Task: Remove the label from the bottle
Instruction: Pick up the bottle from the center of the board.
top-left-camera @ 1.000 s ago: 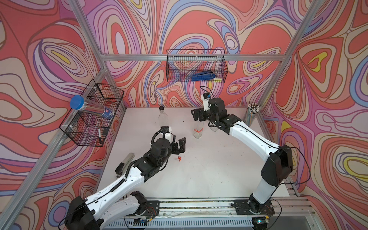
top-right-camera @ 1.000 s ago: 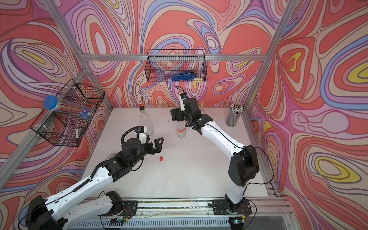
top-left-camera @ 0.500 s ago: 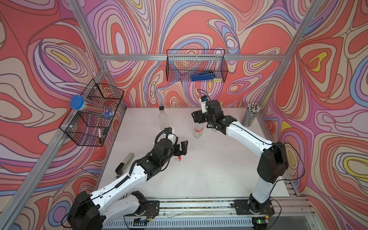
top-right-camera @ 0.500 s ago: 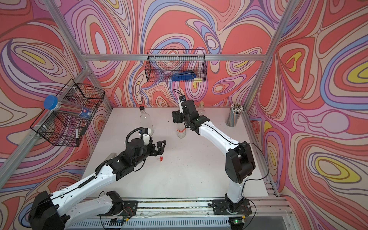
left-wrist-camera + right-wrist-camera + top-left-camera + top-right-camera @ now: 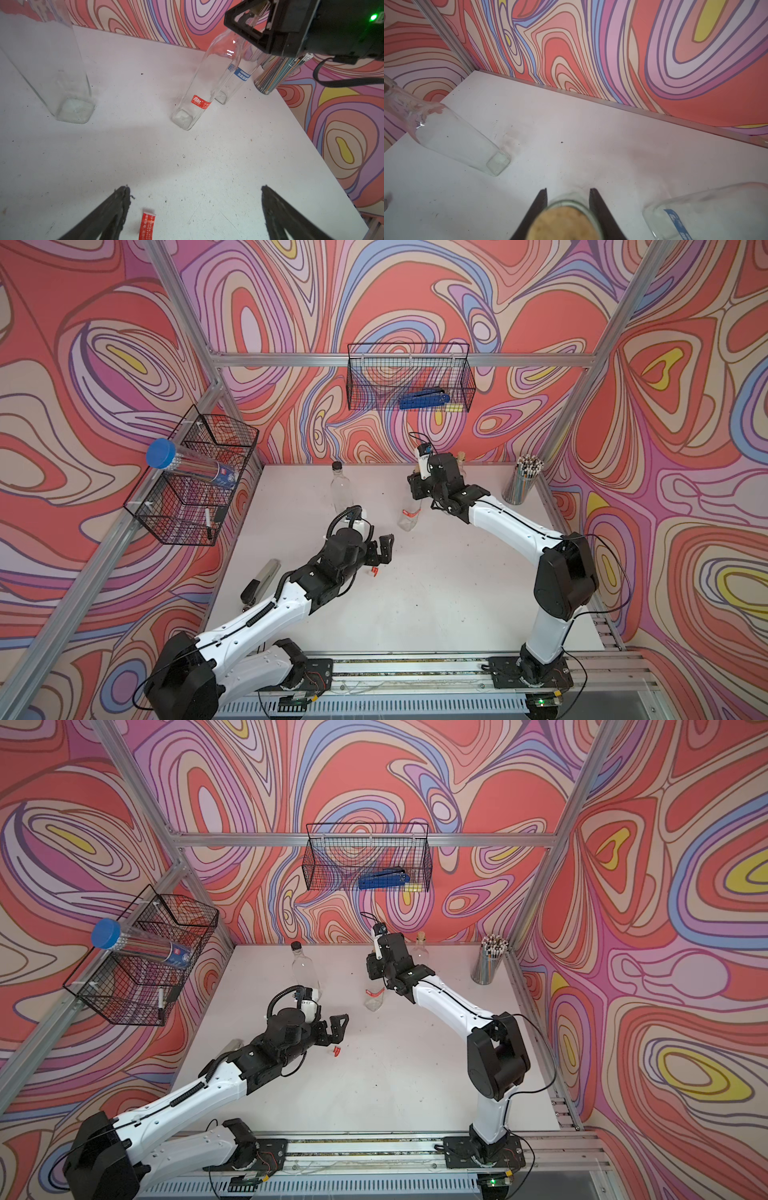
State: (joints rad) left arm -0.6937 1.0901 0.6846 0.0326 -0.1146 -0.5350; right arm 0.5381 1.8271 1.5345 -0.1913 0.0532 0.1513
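- Bottle point(image 5: 409, 514) stands upright on the table point(image 5: 436, 593). Its red label point(image 5: 200, 101) sits low on the side, near the base
- Right gripper point(image 5: 568, 190) is over the bottle's top, jaws drawn in narrow against the neck on both sides, just by the cork point(image 5: 564, 224). You cannot tell how firm the bite is
- Left gripper point(image 5: 194, 188) is spread wide and empty, well short of the bottle, hovering over a red scrap point(image 5: 147, 225) on the table

Risks you face from here:
- Your hold is at the very top and the label is at the bottom. Any tug or push down there levers the bottle about the neck, and slick glass may twist or slip in the jaws
- If the jaws sit partly on the cork, a pull may lift the cork rather than steady the bottle
- The blue bottle point(image 5: 239, 79) is just behind the bottle and the bare bottle point(image 5: 62, 83) is off to its side. A tip or skid knocks into them
- The label lies flat and thin, so wide fingers may slide off it, or tear away only a sliver like the scrap
- If the left gripper comes in too fast, a finger strikes the base and shoves it
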